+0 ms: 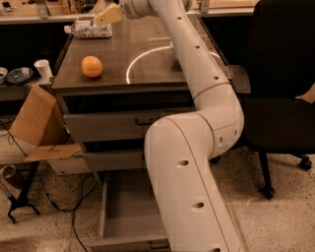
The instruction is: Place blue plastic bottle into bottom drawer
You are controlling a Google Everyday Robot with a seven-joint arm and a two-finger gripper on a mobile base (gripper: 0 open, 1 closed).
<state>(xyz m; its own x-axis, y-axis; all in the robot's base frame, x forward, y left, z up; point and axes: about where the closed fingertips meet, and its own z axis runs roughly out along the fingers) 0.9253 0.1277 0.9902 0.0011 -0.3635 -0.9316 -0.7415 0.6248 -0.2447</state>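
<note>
The blue plastic bottle [91, 30] lies on its side at the far left corner of the cabinet top [147, 61]. My gripper [109, 15] hangs just above and to the right of the bottle, close to it, at the end of my white arm [197, 83]. The bottom drawer [123, 216] is pulled open at floor level and its grey inside shows nothing in it; my arm's base covers its right part.
An orange [92, 66] sits on the left of the cabinet top. The two upper drawers [108, 128] stand slightly ajar. A cardboard box [35, 120], a paper cup [42, 69] and floor cables [74, 206] are to the left. A black chair [280, 93] is to the right.
</note>
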